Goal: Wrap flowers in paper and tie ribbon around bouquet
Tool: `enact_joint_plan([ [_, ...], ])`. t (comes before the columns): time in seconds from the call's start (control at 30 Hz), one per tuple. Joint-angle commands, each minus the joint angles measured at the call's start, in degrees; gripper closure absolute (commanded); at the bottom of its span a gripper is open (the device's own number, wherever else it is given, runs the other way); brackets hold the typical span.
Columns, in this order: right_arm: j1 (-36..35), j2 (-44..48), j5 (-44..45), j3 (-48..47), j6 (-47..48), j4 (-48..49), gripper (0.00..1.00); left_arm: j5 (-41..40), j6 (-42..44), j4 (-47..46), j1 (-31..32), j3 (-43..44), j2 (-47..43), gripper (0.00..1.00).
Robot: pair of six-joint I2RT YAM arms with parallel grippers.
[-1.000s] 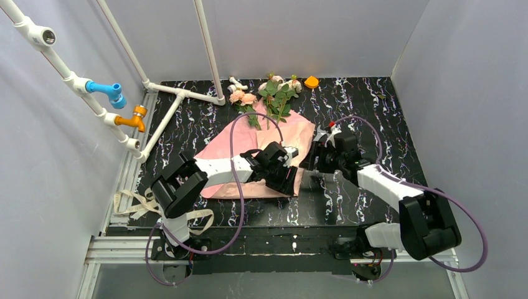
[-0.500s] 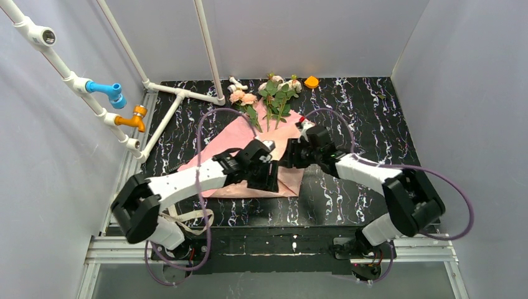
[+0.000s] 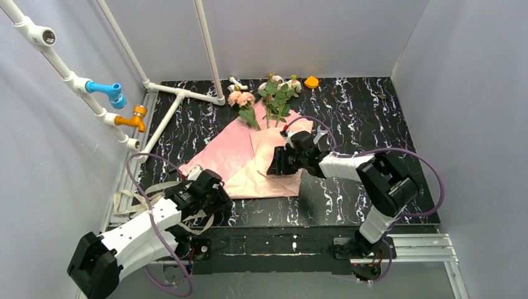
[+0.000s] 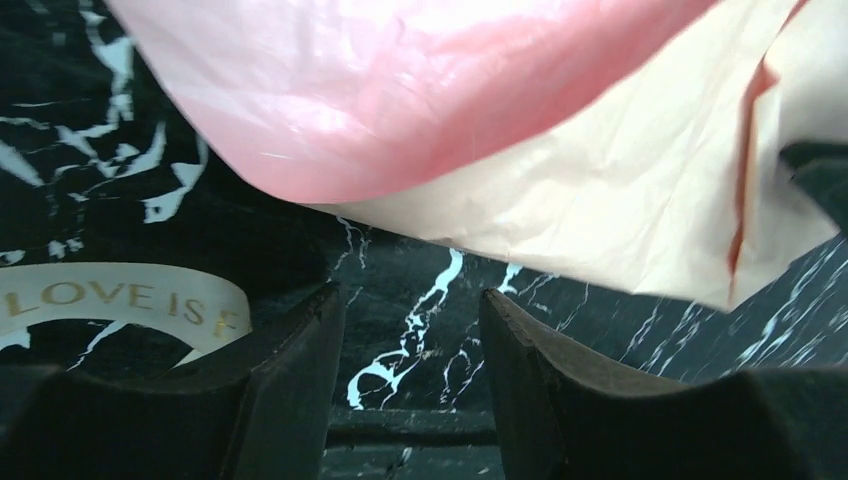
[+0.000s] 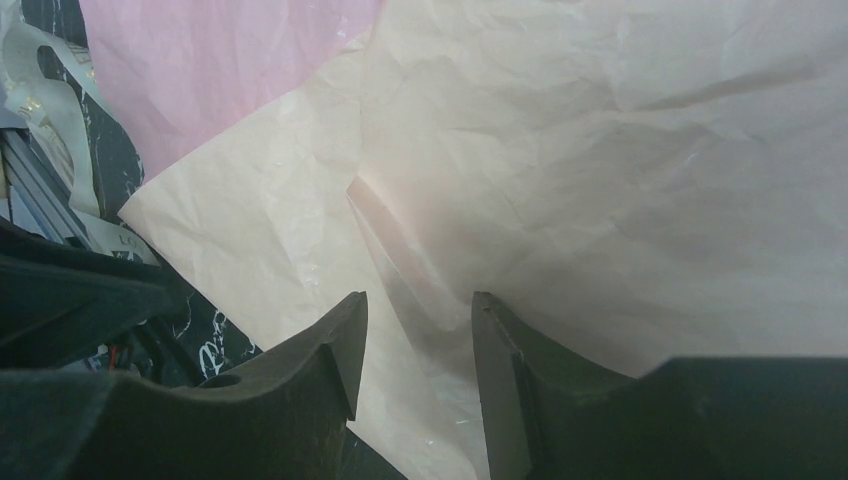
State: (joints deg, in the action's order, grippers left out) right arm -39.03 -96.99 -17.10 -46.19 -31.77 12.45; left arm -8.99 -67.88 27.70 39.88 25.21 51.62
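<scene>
At table (image 3: pixel 361 118) centre, one paper (image 3: pixel 249 168) sheet, pink face up, one tan flap folded over, two sprays of flowers (image 3: pixel 244 103) at its far edge, one ribbon (image 3: pixel 134 200) beyond its near-left corner, right gripper (image 5: pixel 415 300) spread astride one flap crease, left gripper (image 4: pixel 410 300) spread over bare table.

The left gripper (image 4: pixel 410 298) shows as two dark jaws rising from the near edge, standing apart with nothing between them. Through the gap lies the black counter (image 4: pixel 70 130) with its white veining. Beyond the jaws, the paper (image 4: pixel 500 130) fills the far part of the view. Its salmon-pink face bulges on the left, and its pale tan face spreads to the right, creased, with a thin pink edge running down it. Just left of the left jaw, a curl of cream ribbon (image 4: pixel 120 298) lies on the counter, printed "LOVE IS". A dark shape (image 4: pixel 822 172) cuts in at the right edge, too cropped to identify.
</scene>
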Motion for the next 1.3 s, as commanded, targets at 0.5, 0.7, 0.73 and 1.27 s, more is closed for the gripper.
enact_joint_plan([
  [0.5, -0.21, 7.41, 8.44, -2.44, 3.18, -7.49, 0.43, -16.53, -14.04, -4.33, -1.03, -9.76, -10.93, 0.50],
  [0.7, -0.22, 8.38, 2.66, -2.67, 3.31, -6.30, 0.43, -16.12, -15.31, -6.85, -1.06, -10.46, -6.08, 0.55],
  [0.73, -0.37, 8.37, 1.70, -2.67, 3.19, -6.22, 0.43, -16.06, -15.83, -7.06, -0.99, -10.82, -5.46, 0.58],
  [1.27, -8.67, 4.53, -7.48, -3.38, 3.08, -3.14, 0.68, -17.95, -13.40, -9.76, -1.03, -12.14, -3.68, 0.98],
])
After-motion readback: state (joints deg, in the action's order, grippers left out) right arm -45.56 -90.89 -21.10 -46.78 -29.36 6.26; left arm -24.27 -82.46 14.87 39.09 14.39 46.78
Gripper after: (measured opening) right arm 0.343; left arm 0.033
